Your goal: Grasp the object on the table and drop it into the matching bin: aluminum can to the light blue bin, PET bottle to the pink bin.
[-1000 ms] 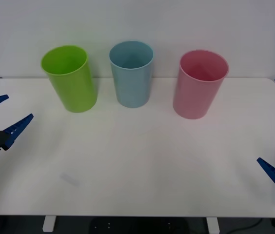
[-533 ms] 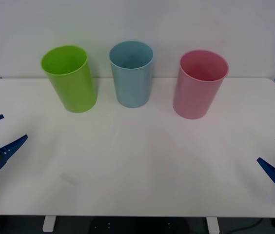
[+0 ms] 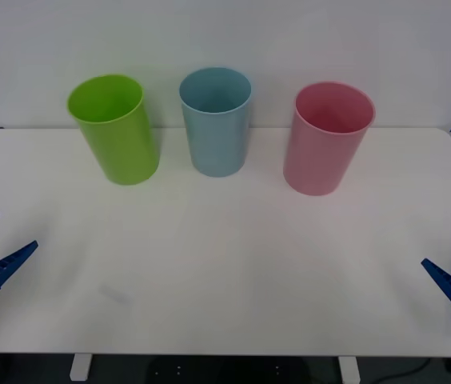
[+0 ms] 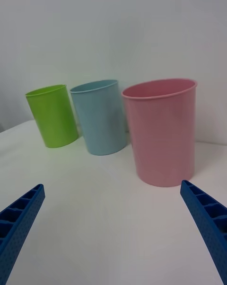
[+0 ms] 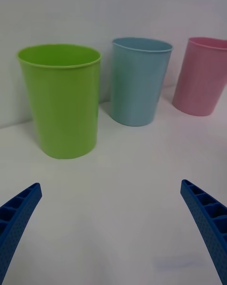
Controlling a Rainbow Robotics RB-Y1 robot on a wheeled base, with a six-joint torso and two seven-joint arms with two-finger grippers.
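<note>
Can: you could not tell where it lay; perhaps hidden inside a bin, a guess only. Table [image 3: 225,272] bare between grippers. Light blue bin [image 3: 217,136] stood at far edge between green bin [image 3: 117,140] and pink bin [image 3: 321,152].

Handling, as judged: can light, thin-walled, smooth, easy to dent. You'd want a mid-body grip across its width, with modest squeeze.

Left gripper [image 3: 16,230] sat low at table's left edge, jaws spread wide, nothing held. Right gripper [image 3: 441,245] sat at right edge, jaws likewise spread, empty. Both pointed toward bins.
</note>
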